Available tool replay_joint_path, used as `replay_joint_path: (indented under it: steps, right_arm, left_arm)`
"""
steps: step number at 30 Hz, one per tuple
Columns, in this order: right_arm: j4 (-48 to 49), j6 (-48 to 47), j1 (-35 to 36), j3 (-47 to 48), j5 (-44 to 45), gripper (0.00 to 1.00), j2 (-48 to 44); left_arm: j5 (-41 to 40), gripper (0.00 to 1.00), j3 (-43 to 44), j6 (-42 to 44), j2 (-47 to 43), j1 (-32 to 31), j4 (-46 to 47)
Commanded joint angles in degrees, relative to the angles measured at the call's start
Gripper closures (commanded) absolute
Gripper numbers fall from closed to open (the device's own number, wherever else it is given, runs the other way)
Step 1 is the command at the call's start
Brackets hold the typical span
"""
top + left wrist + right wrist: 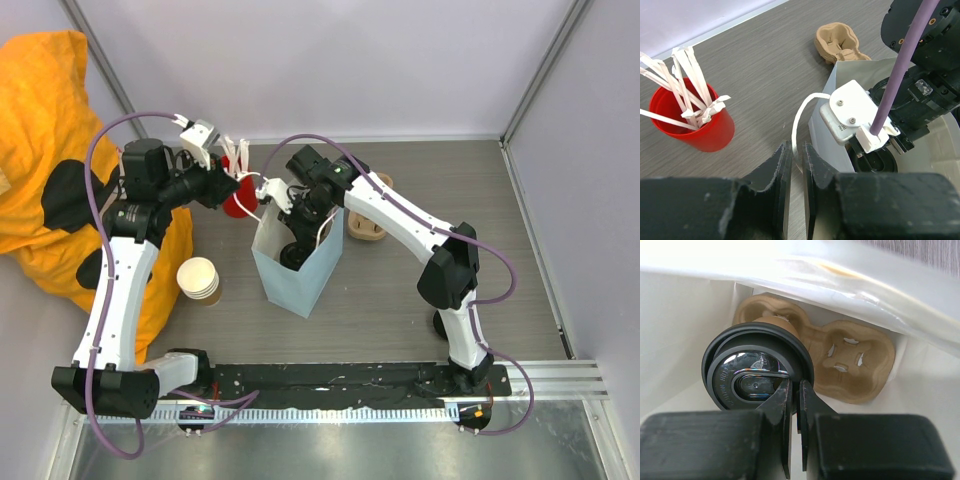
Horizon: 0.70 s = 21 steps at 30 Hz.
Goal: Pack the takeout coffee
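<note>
The takeout coffee (757,367), a tan cup with a round black lid, stands in one cell of a cardboard carrier (852,360) on the floor of the pale blue paper bag (295,275). My right gripper (796,390) reaches down into the bag and is shut on the rim of the cup's lid; in the top view it (293,252) sits in the bag's mouth. My left gripper (796,155) is shut on the bag's white handle (799,120) at the bag's far left edge, shown in the top view (255,200) too.
A red cup (237,195) of white stirrers stands just left of the bag. A stack of lidless paper cups (199,279) is at the near left. A second cardboard carrier (366,228) lies right of the bag. An orange sack (50,150) fills the left side.
</note>
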Motion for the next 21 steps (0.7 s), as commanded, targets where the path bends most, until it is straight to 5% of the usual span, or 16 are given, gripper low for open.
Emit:
replay_joint_path:
  steps: [1, 21]
  right_arm:
    - [0.85, 0.59, 0.3, 0.37, -0.57, 0.99, -0.9]
    - [0.94, 0.68, 0.3, 0.01, -0.57, 0.99, -0.72]
  left_arm:
    - [1.33, 0.82, 0.15, -0.8, -1.37, 0.41, 2.44]
    - [1.95, 0.82, 0.06, -1.24, -1.81, 0.85, 2.53]
